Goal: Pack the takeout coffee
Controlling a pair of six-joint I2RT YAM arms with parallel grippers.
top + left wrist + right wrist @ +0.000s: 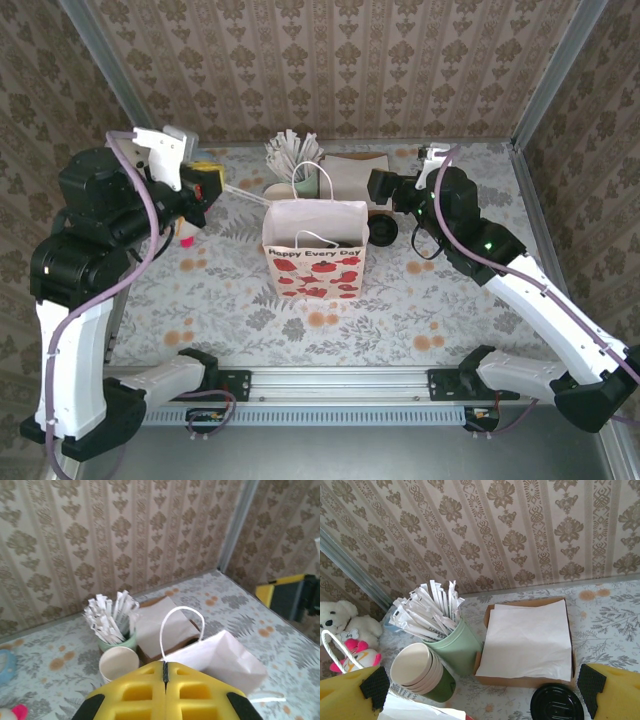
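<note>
A white paper bag (315, 250) printed with red hearts stands open in the middle of the table, and its inside is dark. The dark green takeout coffee with its blackish top is hidden. Up at the left my left gripper (200, 192) hangs shut and holds nothing; its yellow jaws (165, 667) meet left of the bag's handle (181, 625). Behind the bag's right side my right gripper (385, 190) stands open. Its yellow fingers (350, 697) spread wide.
Behind the bag stand a stack of cream-lined cups (417, 672), a light green cup of wrapped straws (455, 640) and a cardboard tray of napkins (530, 640). A flat black lid (383, 232) lies right of the bag. Plush toys (345, 625) sit far left.
</note>
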